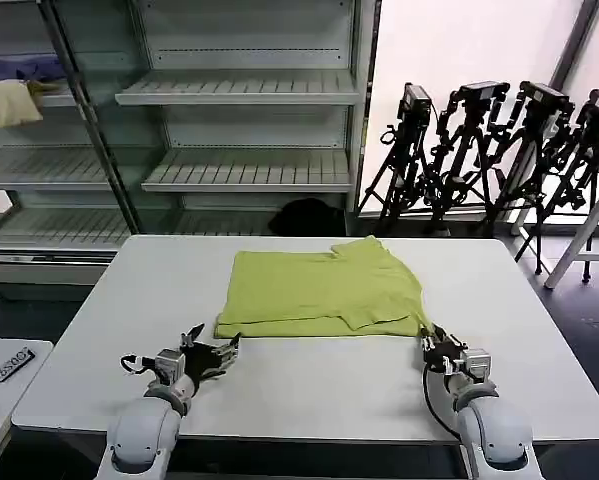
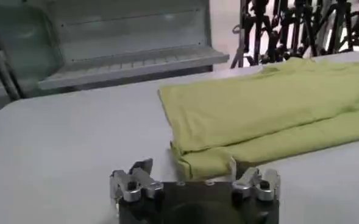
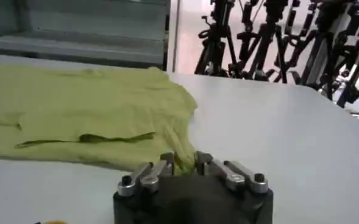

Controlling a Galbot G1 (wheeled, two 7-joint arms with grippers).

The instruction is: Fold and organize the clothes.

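Both claws low at near bench edge: left claw spread wide, empty, beside folded lime T-shirt corner; right claw narrowly parted at opposite corner, gripping nothing.

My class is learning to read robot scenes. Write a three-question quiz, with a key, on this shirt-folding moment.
1. True or false: the T-shirt lies folded on the white table.
2. Which claw is nearest the shirt's near right corner: A) left claw B) right claw?
3. Fill in: the left claw's fingers are ____.

Key: 1 true; 2 B; 3 open.
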